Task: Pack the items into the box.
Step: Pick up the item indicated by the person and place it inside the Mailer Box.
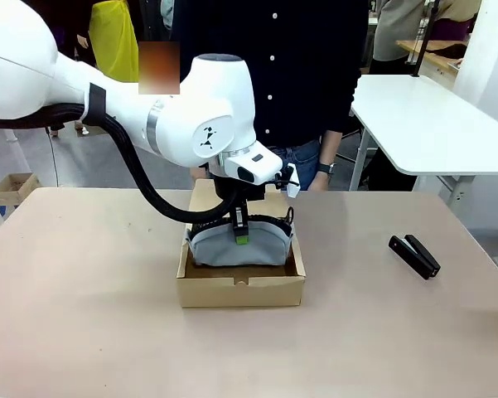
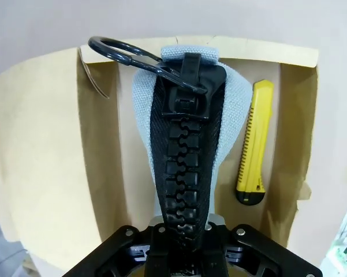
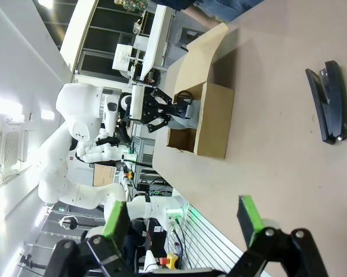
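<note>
The left gripper (image 1: 241, 237) is clenched on the zipper ridge of the pouch (image 1: 240, 249), about at its middle. The pouch hangs upright inside the box (image 1: 240, 292), and its long axis runs along the width of the box. I judge that only a little more lowering and the release are missing for this item.

The stapler (image 1: 414, 255) lies on the table (image 1: 91, 274), well apart from the box, on the robot's right side. Its long axis is diagonal to the table edge. The right gripper (image 3: 182, 222) is released, with nothing between its green pads, and this arm is probably the nearer one to the stapler.

The left wrist view shows a yellow cutter knife (image 2: 254, 144) in the box, just beside the pouch; in the front view the front wall of the box hides it
</note>
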`<state>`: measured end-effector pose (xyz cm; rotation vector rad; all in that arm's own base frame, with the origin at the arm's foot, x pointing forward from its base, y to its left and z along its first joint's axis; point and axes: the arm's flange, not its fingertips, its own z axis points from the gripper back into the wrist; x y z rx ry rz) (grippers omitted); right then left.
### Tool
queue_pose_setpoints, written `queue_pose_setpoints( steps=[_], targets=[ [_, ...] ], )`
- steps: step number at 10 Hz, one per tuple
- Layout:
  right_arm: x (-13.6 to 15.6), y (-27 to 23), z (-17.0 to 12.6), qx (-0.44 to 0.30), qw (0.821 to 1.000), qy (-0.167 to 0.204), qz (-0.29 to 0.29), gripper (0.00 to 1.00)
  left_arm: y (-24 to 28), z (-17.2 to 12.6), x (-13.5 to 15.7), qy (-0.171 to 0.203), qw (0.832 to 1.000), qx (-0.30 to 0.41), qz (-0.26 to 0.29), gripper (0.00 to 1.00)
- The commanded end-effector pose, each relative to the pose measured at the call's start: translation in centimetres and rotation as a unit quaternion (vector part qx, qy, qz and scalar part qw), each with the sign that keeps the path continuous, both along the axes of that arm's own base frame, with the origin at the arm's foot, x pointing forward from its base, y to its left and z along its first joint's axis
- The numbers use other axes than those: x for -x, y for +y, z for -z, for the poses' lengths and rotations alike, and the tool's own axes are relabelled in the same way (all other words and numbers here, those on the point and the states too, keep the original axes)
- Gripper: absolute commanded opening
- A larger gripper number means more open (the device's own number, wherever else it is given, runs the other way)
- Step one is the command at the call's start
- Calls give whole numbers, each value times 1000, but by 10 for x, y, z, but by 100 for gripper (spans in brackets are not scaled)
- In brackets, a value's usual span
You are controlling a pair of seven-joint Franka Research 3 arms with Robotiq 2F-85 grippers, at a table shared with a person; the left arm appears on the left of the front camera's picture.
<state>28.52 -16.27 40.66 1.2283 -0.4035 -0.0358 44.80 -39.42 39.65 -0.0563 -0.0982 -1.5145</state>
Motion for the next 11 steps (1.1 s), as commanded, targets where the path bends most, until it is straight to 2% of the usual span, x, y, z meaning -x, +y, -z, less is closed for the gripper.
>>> queue_pose_setpoints(
  steps=[1, 4, 5, 6, 7, 8, 9, 11],
  targets=[
    [3, -1, -4, 3, 1000, 7, -5, 100, -2, -5, 1, 8, 1000, -12, -12, 7],
    [3, -1, -4, 3, 1000, 7, -5, 100, -1, -4, 1, 10, 1000, -15, -14, 7],
    [3, -1, -4, 3, 1000, 7, -5, 100, -1, -5, 1, 8, 1000, -19, -14, 65],
    [3, -1, -4, 3, 1000, 7, -5, 100, 1, -6, 1, 5, 1000, -19, -17, 65],
    [3, -1, -4, 3, 1000, 7, -5, 100, 2, -7, 1, 4, 1000, -18, -20, 100],
    [3, -1, -4, 3, 1000, 7, -5, 100, 2, -8, 1, 4, 1000, -16, -21, 67],
    [3, -1, -4, 3, 1000, 7, -5, 100, 3, -10, 1, 3, 1000, -13, -24, 100],
    [3, -1, -4, 3, 1000, 7, -5, 100, 8, -19, 4, -9, 999, 0, -32, 100]
  ],
)
